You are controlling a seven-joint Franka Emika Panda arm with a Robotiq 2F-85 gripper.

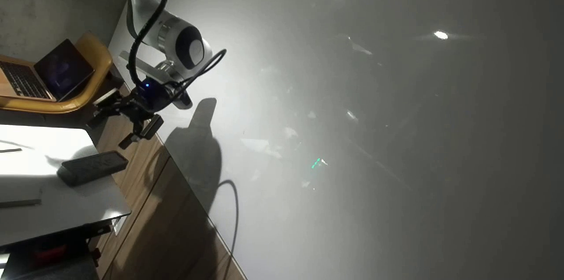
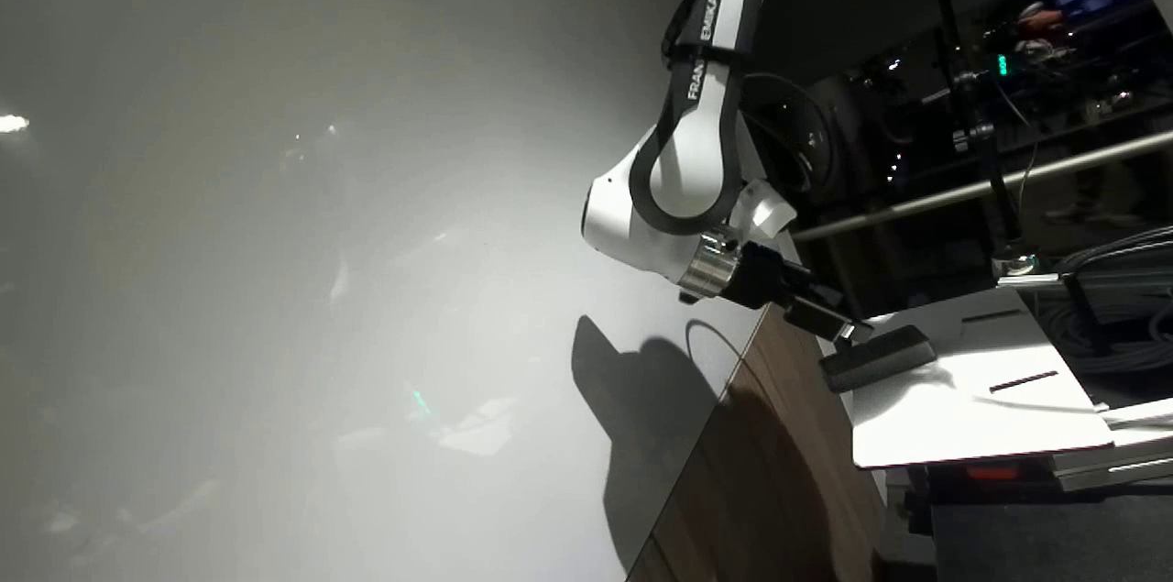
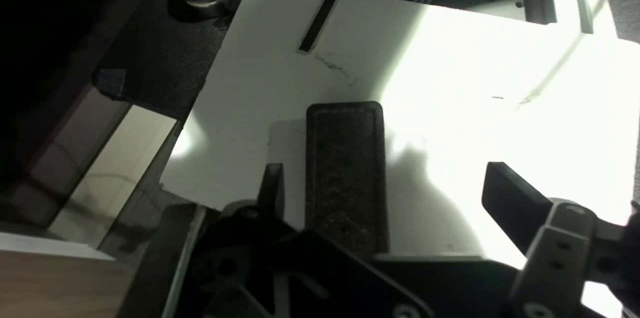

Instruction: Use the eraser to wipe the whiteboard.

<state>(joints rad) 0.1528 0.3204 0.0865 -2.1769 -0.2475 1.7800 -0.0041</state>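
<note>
eraser (image 3: 345, 173) 1 | whiteboard (image 1: 374, 117) 1 | robot arm (image 2: 692, 165) 1 | white tabletop (image 3: 250, 102) 1 | laptop (image 1: 55, 75) 1

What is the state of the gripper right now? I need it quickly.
Gripper: open, holding nothing; the eraser lies on the white tabletop.

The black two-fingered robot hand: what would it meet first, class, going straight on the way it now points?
Probably the dark grey oblong eraser, lying on the flat white tabletop: the wrist view shows it in the gap of the open hand. Depth is unclear, so the tabletop might come first.
</note>
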